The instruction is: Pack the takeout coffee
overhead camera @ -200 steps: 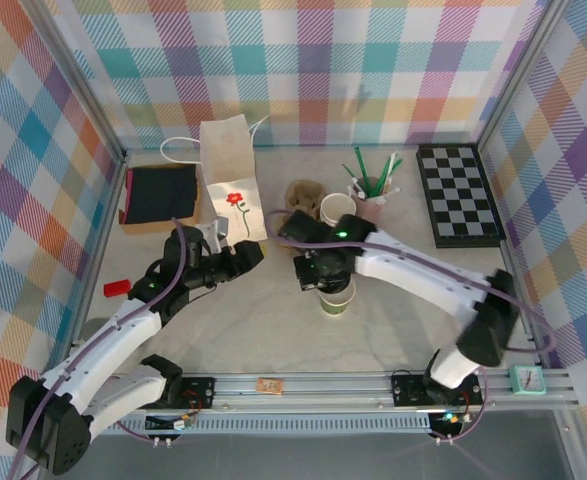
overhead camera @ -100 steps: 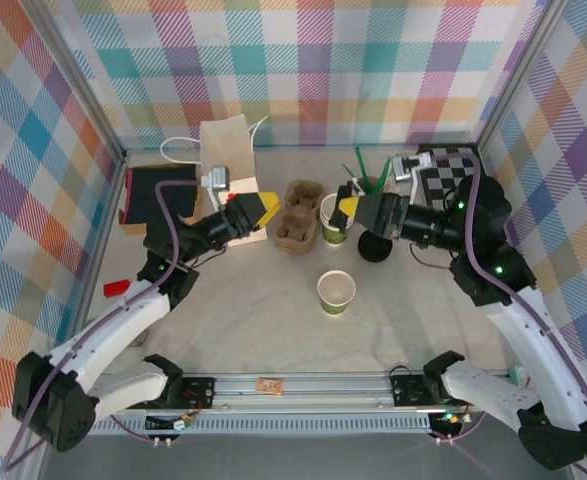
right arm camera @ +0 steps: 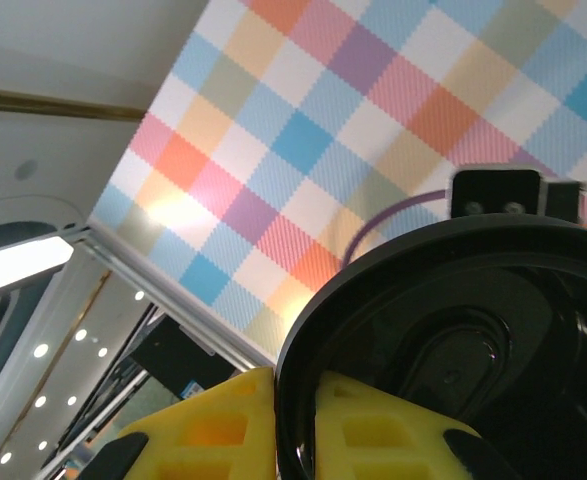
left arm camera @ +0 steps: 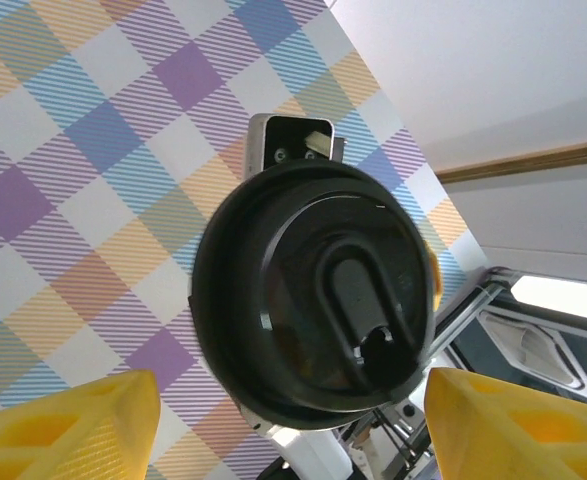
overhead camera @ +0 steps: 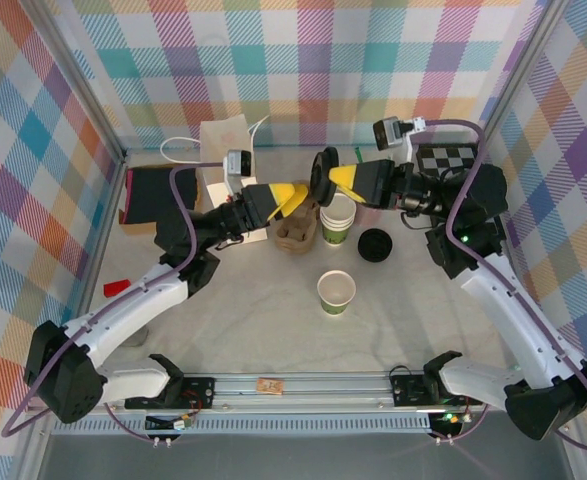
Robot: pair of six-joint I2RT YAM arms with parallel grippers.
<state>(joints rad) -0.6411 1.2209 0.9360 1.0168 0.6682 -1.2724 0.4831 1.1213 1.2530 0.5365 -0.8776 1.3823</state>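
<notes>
Top external: your right gripper (overhead camera: 331, 178) pinches the lid (overhead camera: 323, 175) by its rim mid-air, left gripper (overhead camera: 303, 197) open just left of it without touching, cup (overhead camera: 336, 290) lidless mid-table (overhead camera: 243, 300); that thin pinch could drop the lid in a handover.

Bright even overhead light; soft shadows; wrist foregrounds blurred.

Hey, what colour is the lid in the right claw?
Black. The lid shows best in the left wrist view.
</notes>
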